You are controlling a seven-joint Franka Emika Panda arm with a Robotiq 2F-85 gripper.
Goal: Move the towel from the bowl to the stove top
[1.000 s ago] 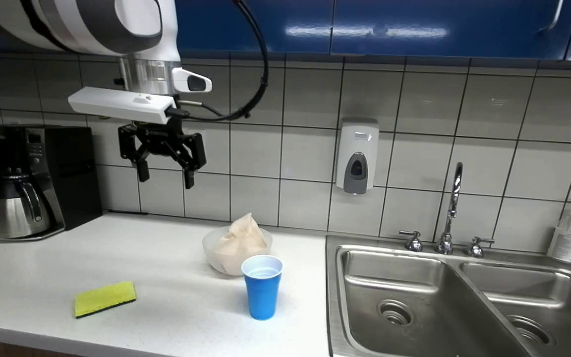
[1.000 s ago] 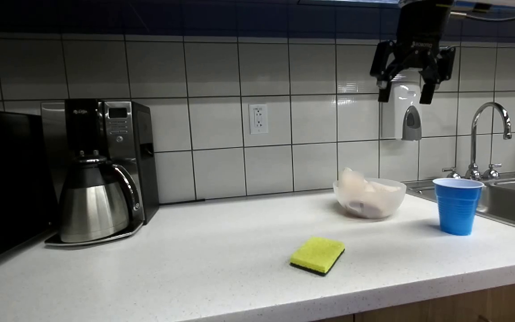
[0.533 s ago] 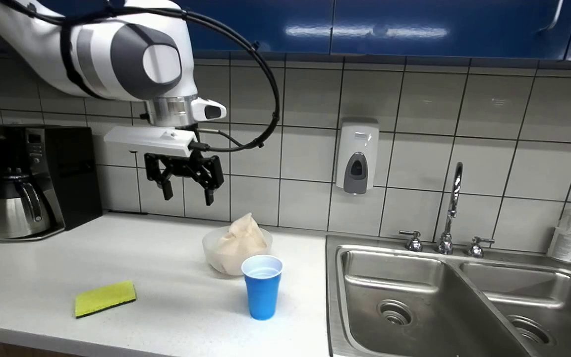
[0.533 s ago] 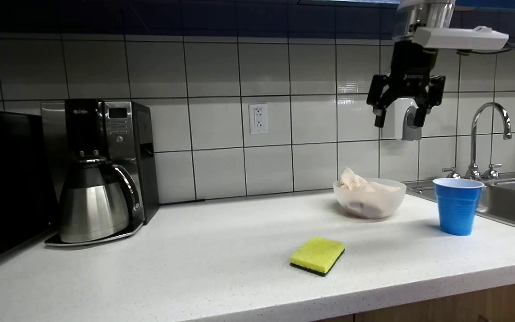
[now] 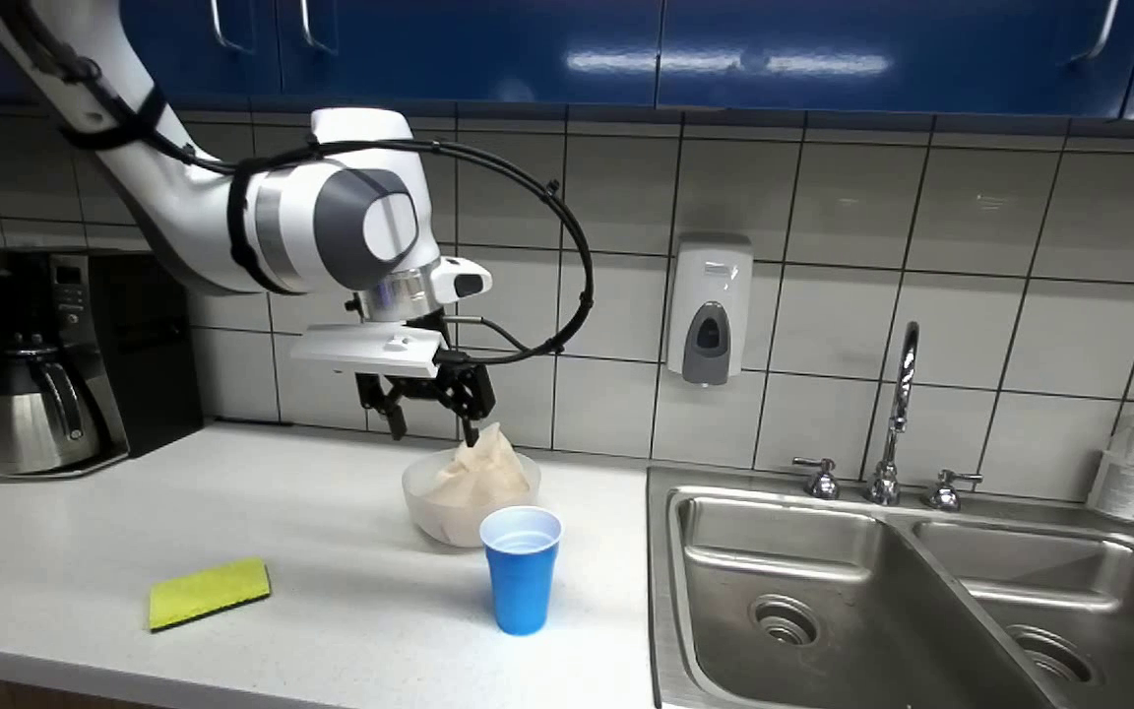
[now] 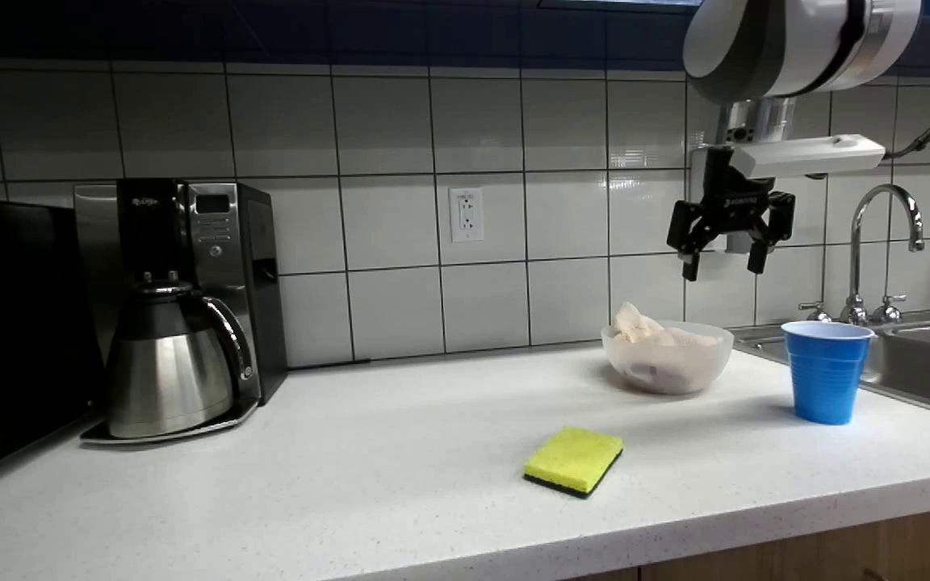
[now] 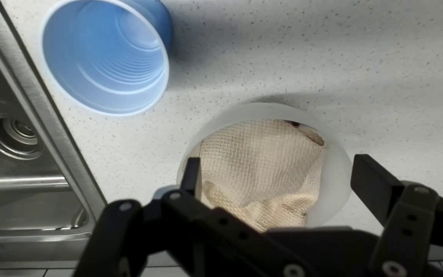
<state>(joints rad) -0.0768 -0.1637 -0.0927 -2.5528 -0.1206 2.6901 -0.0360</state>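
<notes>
Towel (image 7: pixel 260 161) lies bunched in the bowl (image 7: pixel 337 181); I judge it light, soft and unbreakable, best pinched at its raised peak (image 5: pixel 494 451); my claw (image 6: pixel 723 267) hangs above, spread wide, holding nothing

The tool (image 6: pixel 723 265) hangs spread wide, pointing downward.

Kitchen: double sink (image 5: pixel 956 591) set into counter (image 5: pixel 350 611), faucet (image 5: pixel 900 414) and coffee maker (image 6: pixel 219 282) by counter's back edge, tiled wall (image 5: pixel 626 305) behind, blue cabinets (image 5: pixel 902 39) above.
</notes>
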